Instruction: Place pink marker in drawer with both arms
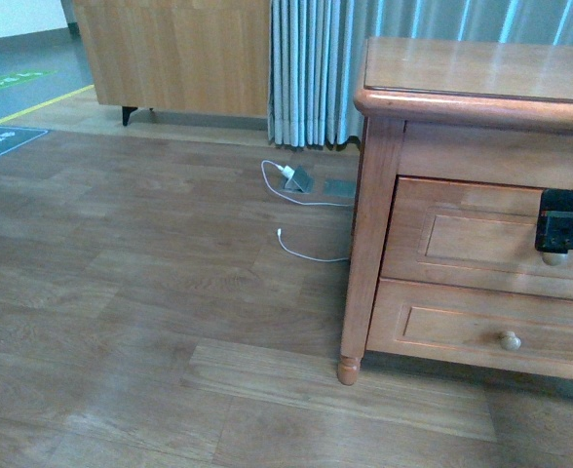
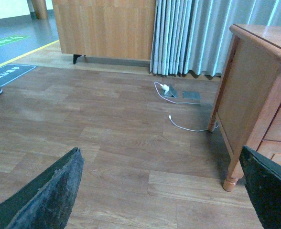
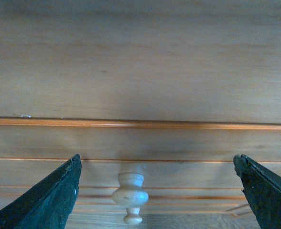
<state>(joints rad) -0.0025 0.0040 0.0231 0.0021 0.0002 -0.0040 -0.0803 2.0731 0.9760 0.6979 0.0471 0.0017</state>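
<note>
Front view: right gripper (image 1: 566, 231) at the top drawer (image 1: 481, 234) knob, right edge of frame.
Left gripper (image 2: 159, 191) spread, facing bare floor, well apart from the dresser. Right gripper's fingers spread either side of the knob (image 3: 130, 195), not closed; that arm is nearer. Marker not visible.

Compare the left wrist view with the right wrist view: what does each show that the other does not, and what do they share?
Only the left wrist view shows the grey curtain, a white cable, and the dresser from its side with a turned foot.

Only the right wrist view shows the drawer front up close, with its pale round knob between the open right claw fingers.

Both show the honey-coloured dresser and two dark, spread claw fingers; the left claw holds nothing. Neither shows a pink marker.
</note>
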